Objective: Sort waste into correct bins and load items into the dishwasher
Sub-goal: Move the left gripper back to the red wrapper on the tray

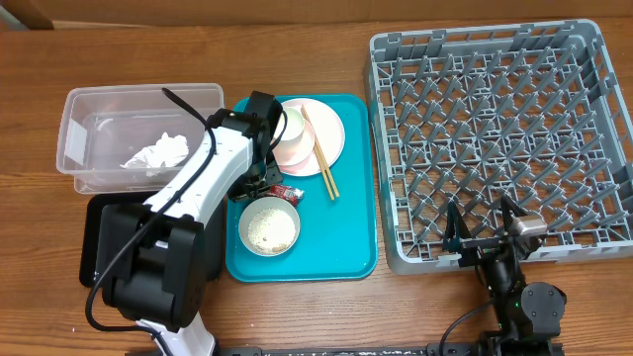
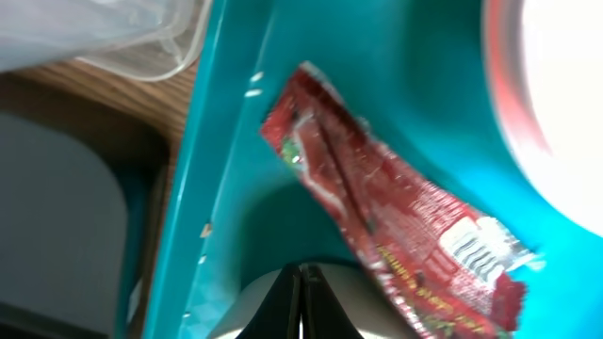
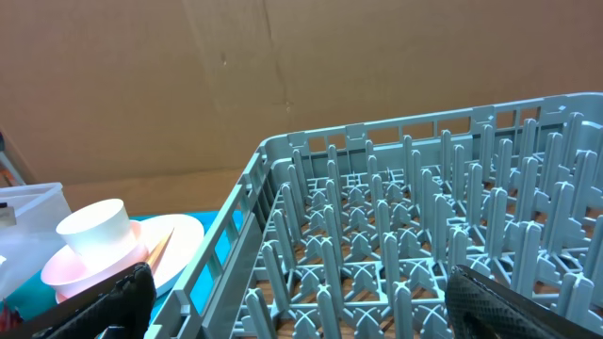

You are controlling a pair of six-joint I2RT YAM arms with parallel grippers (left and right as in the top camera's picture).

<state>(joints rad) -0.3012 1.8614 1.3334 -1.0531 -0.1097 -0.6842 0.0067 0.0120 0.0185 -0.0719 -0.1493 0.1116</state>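
Counting what sits on the wooden desk [image 1: 297, 316]: one clear rectangular plastic tub with rounded corners [image 1: 94, 138], one shallow black rectangular tray [image 1: 94, 237] partly under the left arm, one teal plastic serving tray [image 1: 346, 227] and one large square grey plastic dish rack [image 1: 379, 148] with a grid floor and rows of upright pegs. One crumpled white paper napkin [image 1: 158, 153] lies inside the tub.

On the teal tray are one round pale pink plate [image 1: 331, 133] carrying one small white cup [image 1: 294, 126], one pair of thin wooden chopsticks [image 1: 321, 158] slanting across the plate's edge, one small pale bowl [image 1: 269, 227] with a grainy white filling, and one glossy, crinkled red-and-white wrapper [image 2: 377, 207]. A few loose white grains dot the tray.

The left end effector [image 2: 301, 273] is fully closed, its tips meeting low over the teal tray. The wrapper lies flat just beside them, to their right, between the plate and the bowl; no part of it is visibly pinched.

The right end effector [image 1: 482, 225] stands wide open and empty at the near edge of the rack, well apart from the tray's items.
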